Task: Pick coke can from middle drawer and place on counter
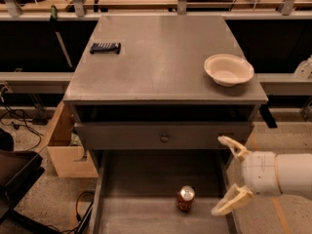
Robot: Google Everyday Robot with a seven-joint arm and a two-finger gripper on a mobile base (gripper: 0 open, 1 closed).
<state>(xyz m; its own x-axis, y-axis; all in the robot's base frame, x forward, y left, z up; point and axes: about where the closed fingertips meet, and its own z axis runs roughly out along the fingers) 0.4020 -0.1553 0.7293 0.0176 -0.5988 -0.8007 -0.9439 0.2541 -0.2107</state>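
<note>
The coke can (185,199), red with a silver top, stands upright on the floor of the open middle drawer (139,213), right of the drawer's middle. My gripper (229,176) comes in from the right edge, its two cream fingers spread wide and empty, over the drawer's right wall. It is to the right of the can and apart from it. The counter (161,57) is the flat grey top of the cabinet above.
A white bowl (228,69) sits at the counter's right edge. A small black object (105,48) lies at its back left. A grey drawer front with a round knob (165,138) is above the open drawer. A cardboard box (66,150) and cables are at the left.
</note>
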